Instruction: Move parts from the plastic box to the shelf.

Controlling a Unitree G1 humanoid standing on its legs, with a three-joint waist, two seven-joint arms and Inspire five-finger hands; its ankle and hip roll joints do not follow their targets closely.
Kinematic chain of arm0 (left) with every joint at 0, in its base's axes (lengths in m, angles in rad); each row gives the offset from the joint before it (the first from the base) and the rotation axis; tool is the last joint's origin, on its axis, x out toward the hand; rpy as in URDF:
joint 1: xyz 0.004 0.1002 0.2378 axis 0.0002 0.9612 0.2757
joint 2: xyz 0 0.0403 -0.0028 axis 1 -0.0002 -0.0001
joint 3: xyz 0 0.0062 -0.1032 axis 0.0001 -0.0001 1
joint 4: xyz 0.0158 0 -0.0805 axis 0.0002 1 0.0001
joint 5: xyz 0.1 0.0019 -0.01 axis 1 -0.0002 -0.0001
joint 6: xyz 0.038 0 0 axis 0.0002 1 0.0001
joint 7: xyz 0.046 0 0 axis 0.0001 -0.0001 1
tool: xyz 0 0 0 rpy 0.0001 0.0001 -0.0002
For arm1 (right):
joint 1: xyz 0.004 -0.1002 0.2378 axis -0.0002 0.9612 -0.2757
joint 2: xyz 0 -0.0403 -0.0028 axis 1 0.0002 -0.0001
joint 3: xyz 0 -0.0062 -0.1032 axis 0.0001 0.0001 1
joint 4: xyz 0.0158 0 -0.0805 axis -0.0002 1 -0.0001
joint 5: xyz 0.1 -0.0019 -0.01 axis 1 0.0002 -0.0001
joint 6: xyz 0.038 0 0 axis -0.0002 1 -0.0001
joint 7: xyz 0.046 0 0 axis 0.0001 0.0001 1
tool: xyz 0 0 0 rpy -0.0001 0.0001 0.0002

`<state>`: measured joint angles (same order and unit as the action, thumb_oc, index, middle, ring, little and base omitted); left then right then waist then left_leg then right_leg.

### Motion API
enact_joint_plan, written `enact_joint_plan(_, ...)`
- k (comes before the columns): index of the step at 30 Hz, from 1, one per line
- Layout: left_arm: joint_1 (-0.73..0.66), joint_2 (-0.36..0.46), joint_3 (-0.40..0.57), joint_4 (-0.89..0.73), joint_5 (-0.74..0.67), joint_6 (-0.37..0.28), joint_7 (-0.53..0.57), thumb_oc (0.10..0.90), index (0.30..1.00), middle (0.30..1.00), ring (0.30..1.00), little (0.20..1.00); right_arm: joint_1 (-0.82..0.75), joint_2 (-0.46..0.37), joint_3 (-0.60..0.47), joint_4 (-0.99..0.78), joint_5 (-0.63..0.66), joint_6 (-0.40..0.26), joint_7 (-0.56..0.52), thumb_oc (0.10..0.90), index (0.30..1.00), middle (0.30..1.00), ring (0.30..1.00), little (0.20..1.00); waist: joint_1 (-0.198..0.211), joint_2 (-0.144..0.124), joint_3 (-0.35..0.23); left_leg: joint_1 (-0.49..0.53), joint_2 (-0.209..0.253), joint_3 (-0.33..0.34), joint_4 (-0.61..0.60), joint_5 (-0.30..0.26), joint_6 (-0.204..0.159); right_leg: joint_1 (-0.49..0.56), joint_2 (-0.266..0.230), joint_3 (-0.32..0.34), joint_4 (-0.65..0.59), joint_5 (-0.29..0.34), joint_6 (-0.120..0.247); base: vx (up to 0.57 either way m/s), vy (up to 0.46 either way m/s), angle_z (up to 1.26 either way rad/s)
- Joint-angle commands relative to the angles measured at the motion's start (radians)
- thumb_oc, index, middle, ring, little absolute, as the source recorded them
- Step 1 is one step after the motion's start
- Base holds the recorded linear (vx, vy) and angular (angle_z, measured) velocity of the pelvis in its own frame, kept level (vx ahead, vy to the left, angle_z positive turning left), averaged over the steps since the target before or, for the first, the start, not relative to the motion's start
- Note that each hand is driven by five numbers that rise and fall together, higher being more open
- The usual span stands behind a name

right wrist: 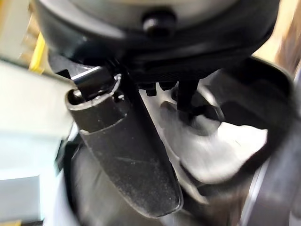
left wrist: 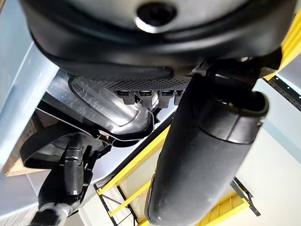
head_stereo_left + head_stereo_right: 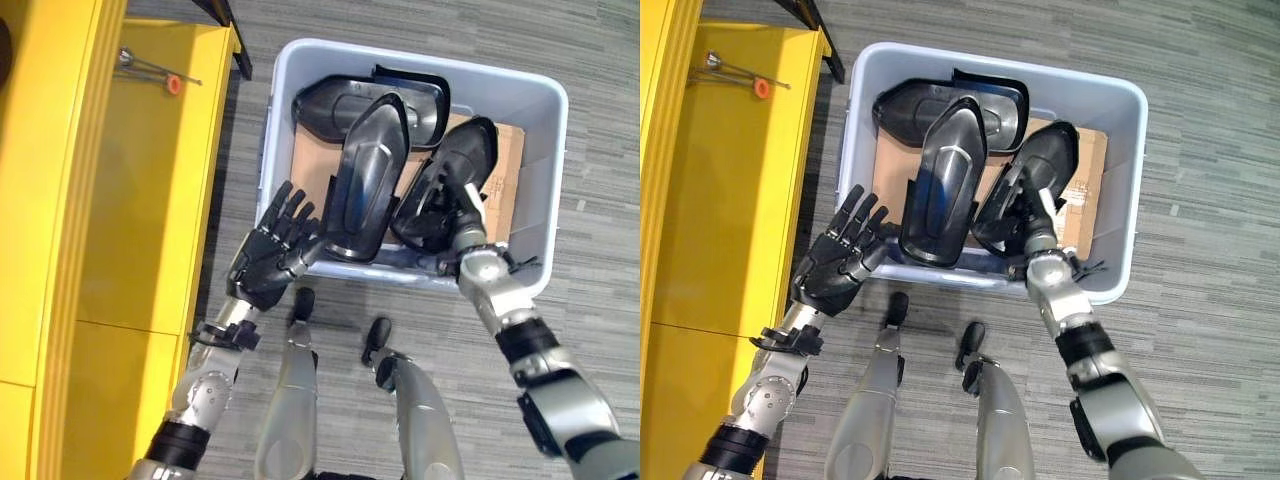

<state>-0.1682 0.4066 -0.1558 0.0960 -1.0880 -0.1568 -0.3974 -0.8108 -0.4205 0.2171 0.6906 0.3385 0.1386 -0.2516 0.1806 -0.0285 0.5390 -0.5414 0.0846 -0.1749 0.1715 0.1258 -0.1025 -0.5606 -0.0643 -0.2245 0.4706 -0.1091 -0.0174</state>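
A pale grey plastic box (image 3: 538,215) stands on the floor and holds three black moulded parts on a cardboard sheet (image 3: 506,160). The tallest part (image 3: 365,180) stands tilted, its lower end over the box's near rim. My left hand (image 3: 272,250) is outside the near-left wall, open with fingers straight and spread, its thumb (image 2: 202,155) just short of that part's lower edge. My right hand (image 3: 466,222) reaches into the box at the second part (image 3: 455,165), a white piece on the back of the hand. The third part (image 3: 345,100) lies at the back. The yellow shelf (image 3: 140,200) is on the left.
A thin metal tool with an orange tip (image 3: 172,84) lies at the far end of the shelf's top. A dark shelf leg (image 3: 240,45) stands between shelf and box. Grey striped floor surrounds the box on the right and at the back.
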Motion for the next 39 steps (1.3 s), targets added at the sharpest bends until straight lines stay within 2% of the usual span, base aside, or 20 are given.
enact_joint_plan(1,-0.050,-0.047,-0.014,-0.082,-0.004,-0.087,-0.057,0.900,1.000,1.000,1.000,1.000,0.010,-0.024,0.023,0.135,0.126,0.062,-0.042,0.400,0.300,0.300,0.300,0.300,0.017,0.059,-0.032,-0.019,-0.077,0.033,-0.045,0.053,0.091,0.008,0.046,0.050,-0.007,0.058,0.019,-0.02,0.051,-0.01)
enact_joint_plan(4,-0.077,-0.052,-0.033,-0.063,-0.011,-0.093,-0.051,0.900,1.000,1.000,1.000,1.000,-0.026,-0.002,0.018,0.249,0.148,0.072,-0.071,0.400,0.300,0.300,0.300,0.300,0.025,0.074,-0.023,-0.032,-0.086,0.032,-0.037,0.054,0.094,-0.008,0.038,0.043,0.013,0.052,0.017,-0.01,0.051,0.01)
enact_joint_plan(5,-0.087,-0.056,-0.039,-0.052,-0.013,-0.094,-0.054,0.900,1.000,1.000,1.000,1.000,-0.041,0.005,0.012,0.295,0.190,0.084,-0.104,0.400,0.300,0.300,0.300,0.300,0.029,0.081,-0.020,-0.037,-0.091,0.032,-0.034,0.055,0.096,-0.014,0.035,0.040,0.020,0.052,0.017,0.00,0.029,0.08)
enact_joint_plan(10,-0.111,-0.063,-0.080,-0.035,-0.014,-0.118,-0.042,0.900,1.000,1.000,1.000,1.000,-0.076,0.028,-0.042,0.473,0.346,0.062,-0.191,0.400,0.300,0.300,0.300,0.300,0.047,0.105,-0.019,-0.077,-0.110,0.024,-0.011,0.055,0.107,-0.054,0.024,0.029,0.057,0.045,0.020,-0.01,0.039,0.08)
enact_joint_plan(14,-0.111,-0.065,-0.103,-0.034,-0.020,-0.135,-0.038,0.900,1.000,1.000,1.000,1.000,-0.090,0.024,-0.047,0.522,0.314,0.065,-0.237,0.400,0.300,0.300,0.300,0.300,0.058,0.122,-0.019,-0.104,-0.123,0.021,-0.003,0.059,0.111,-0.078,0.014,0.018,0.075,0.043,0.021,-0.01,0.048,0.15)
enact_joint_plan(17,-0.111,-0.064,-0.119,-0.043,-0.023,-0.143,-0.023,0.900,1.000,1.000,1.000,1.000,-0.104,0.021,-0.049,0.545,0.340,0.071,-0.226,0.400,0.300,0.300,0.300,0.300,0.065,0.130,-0.019,-0.119,-0.128,0.019,0.002,0.062,0.112,-0.090,0.007,0.010,0.078,0.047,0.024,-0.01,0.013,0.04)
enact_joint_plan(24,-0.111,-0.066,-0.139,-0.056,-0.020,-0.149,-0.015,0.900,1.000,1.000,1.000,1.000,-0.116,0.012,-0.028,0.563,0.297,0.068,-0.212,0.400,0.300,0.300,0.300,0.300,0.069,0.137,-0.019,-0.130,-0.131,0.020,0.002,0.065,0.112,-0.102,0.001,0.001,0.080,0.049,0.025,-0.01,0.004,0.01)
enact_joint_plan(26,-0.114,-0.063,-0.143,-0.064,-0.023,-0.148,-0.008,0.900,1.000,1.000,1.000,1.000,-0.117,0.012,-0.023,0.561,0.295,0.043,-0.214,0.400,0.300,0.300,0.300,0.300,0.068,0.136,-0.019,-0.128,-0.131,0.020,-0.001,0.066,0.111,-0.098,0.002,0.000,0.073,0.051,0.026,0.00,0.000,0.00)
enact_joint_plan(28,-0.113,-0.063,-0.143,-0.073,-0.020,-0.143,-0.004,0.900,1.000,1.000,1.000,1.000,-0.121,0.009,-0.018,0.552,0.237,0.001,-0.216,0.400,0.300,0.300,0.300,0.300,0.068,0.136,-0.019,-0.124,-0.130,0.021,-0.006,0.067,0.111,-0.095,0.003,0.000,0.068,0.053,0.026,0.00,0.000,0.00)
enact_joint_plan(29,-0.113,-0.063,-0.145,-0.078,-0.018,-0.141,0.000,0.900,1.000,1.000,1.000,1.000,-0.126,0.006,-0.010,0.538,0.192,-0.056,-0.228,0.400,0.300,0.300,0.300,0.300,0.066,0.136,-0.019,-0.121,-0.128,0.023,-0.011,0.068,0.110,-0.092,0.004,0.001,0.062,0.057,0.027,-0.03,0.003,0.00)
enact_joint_plan(30,-0.112,-0.058,-0.146,-0.087,-0.022,-0.139,0.003,0.900,1.000,1.000,1.000,1.000,-0.137,0.004,0.007,0.499,0.085,-0.140,-0.271,0.400,0.300,0.300,0.300,0.300,0.064,0.135,-0.019,-0.116,-0.126,0.025,-0.015,0.068,0.110,-0.088,0.005,0.003,0.056,0.059,0.028,-0.04,0.004,0.00)
enact_joint_plan(31,-0.111,-0.056,-0.146,-0.091,-0.025,-0.138,0.003,0.900,1.000,1.000,1.000,1.000,-0.143,0.003,0.016,0.477,0.009,-0.184,-0.309,0.514,0.459,0.459,0.459,0.459,0.062,0.134,-0.019,-0.115,-0.125,0.027,-0.017,0.069,0.110,-0.086,0.005,0.004,0.053,0.060,0.028,-0.04,0.003,0.00)
enact_joint_plan(32,-0.109,-0.053,-0.143,-0.093,-0.026,-0.139,0.002,0.900,1.000,1.000,1.000,1.000,-0.148,-0.001,0.029,0.441,-0.041,-0.200,-0.350,0.600,0.580,0.580,0.580,0.580,0.060,0.132,-0.019,-0.113,-0.123,0.028,-0.019,0.069,0.109,-0.085,0.006,0.005,0.048,0.063,0.029,-0.03,0.005,-0.01)
enact_joint_plan(33,-0.101,-0.052,-0.141,-0.100,-0.024,-0.143,0.001,0.900,1.000,1.000,1.000,1.000,-0.149,-0.008,0.045,0.382,-0.109,-0.207,-0.401,0.641,0.638,0.638,0.638,0.638,0.057,0.129,-0.019,-0.108,-0.121,0.030,-0.023,0.069,0.108,-0.081,0.008,0.006,0.042,0.065,0.029,0.00,0.000,0.00)
enact_joint_plan(34,-0.094,-0.051,-0.140,-0.103,-0.025,-0.145,-0.003,0.900,1.000,1.000,1.000,1.000,-0.149,-0.014,0.054,0.343,-0.159,-0.217,-0.437,0.900,1.000,1.000,1.000,1.000,0.054,0.127,-0.019,-0.104,-0.120,0.031,-0.025,0.068,0.107,-0.077,0.009,0.008,0.038,0.067,0.030,0.00,0.000,0.00)
enact_joint_plan(37,-0.054,-0.054,-0.128,-0.131,-0.019,-0.159,-0.006,0.900,1.000,1.000,1.000,1.000,-0.105,-0.045,0.051,0.138,-0.252,-0.216,-0.544,0.900,1.000,1.000,1.000,1.000,0.032,0.121,-0.019,-0.080,-0.108,0.042,-0.039,0.065,0.104,-0.059,0.018,0.022,0.020,0.068,0.029,-0.02,0.038,-0.01)
enact_joint_plan(39,-0.039,-0.056,-0.127,-0.150,-0.022,-0.174,0.004,0.900,1.000,1.000,1.000,1.000,-0.066,-0.047,0.038,0.027,-0.307,-0.241,-0.582,0.900,1.000,1.000,1.000,1.000,0.016,0.120,-0.019,-0.070,-0.103,0.050,-0.042,0.059,0.105,-0.055,0.022,0.033,0.022,0.061,0.028,-0.01,0.073,-0.09)
